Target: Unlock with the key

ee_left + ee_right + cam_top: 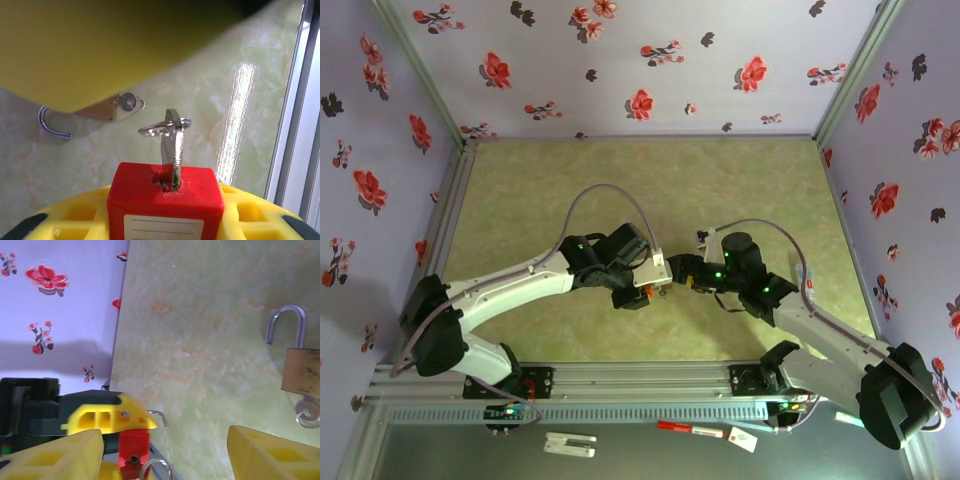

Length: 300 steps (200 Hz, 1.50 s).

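Left hand (165, 222): clamped on red padlock (165, 197)
Key (173, 145): seated in keyhole
Right hand (165, 452): spread open, empty
Remaining: probably key turn

At 6 o'clock the red padlock (165, 200) sits gripped against my yellow finger (255, 215). A key (174, 150) stands in its keyhole, its ring (150, 131) near centre. Toward 10 o'clock a brass padlock (100, 107) lies on the green marbled table (225, 100), its shackle (50, 125) open and a small key (129, 101) in it. A blurred yellow mass (125, 45) covers 12 o'clock. A metal rail (300, 125) runs at 3 o'clock.
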Available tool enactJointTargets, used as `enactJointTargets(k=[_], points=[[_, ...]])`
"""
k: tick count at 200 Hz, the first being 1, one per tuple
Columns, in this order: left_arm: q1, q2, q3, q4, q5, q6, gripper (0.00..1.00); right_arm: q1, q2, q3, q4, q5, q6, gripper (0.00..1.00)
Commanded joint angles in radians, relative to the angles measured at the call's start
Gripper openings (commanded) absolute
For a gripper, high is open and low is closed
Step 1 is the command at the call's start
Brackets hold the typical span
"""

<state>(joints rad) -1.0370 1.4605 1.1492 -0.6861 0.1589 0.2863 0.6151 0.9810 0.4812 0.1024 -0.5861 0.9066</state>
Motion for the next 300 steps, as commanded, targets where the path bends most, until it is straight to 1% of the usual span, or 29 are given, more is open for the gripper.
enactJointTargets(k=[1, 13, 116, 147, 184, 196, 254, 300], points=[[-0.011, 0.007, 0.017, 0.027, 0.023, 0.022, 0.0, 0.029, 0.021, -0.03, 0.113, -0.056, 0.049, 0.64], [-0.01, 0.01, 0.019, 0.025, 0.023, 0.024, 0.0, 0.042, 0.033, -0.035, 0.149, -0.068, 0.064, 0.64], [-0.011, -0.005, 0.024, 0.037, 0.031, 0.034, 0.0, 0.1, 0.102, -0.059, 0.25, -0.158, 0.105, 0.57], [-0.011, -0.002, 0.031, 0.037, 0.036, 0.037, 0.0, 0.128, 0.139, -0.051, 0.284, -0.166, 0.115, 0.52], [-0.012, -0.013, 0.029, 0.047, 0.034, 0.039, 0.0, 0.139, 0.167, -0.05, 0.284, -0.163, 0.118, 0.44], [-0.011, -0.018, 0.025, 0.054, 0.028, 0.04, 0.0, 0.144, 0.179, -0.046, 0.288, -0.172, 0.118, 0.44], [-0.012, -0.044, 0.012, 0.065, 0.027, 0.052, 0.0, 0.147, 0.195, -0.025, 0.233, -0.219, 0.076, 0.4], [-0.013, -0.045, 0.013, 0.09, 0.011, 0.062, 0.0, 0.155, 0.216, 0.019, 0.103, -0.251, 0.008, 0.36]])
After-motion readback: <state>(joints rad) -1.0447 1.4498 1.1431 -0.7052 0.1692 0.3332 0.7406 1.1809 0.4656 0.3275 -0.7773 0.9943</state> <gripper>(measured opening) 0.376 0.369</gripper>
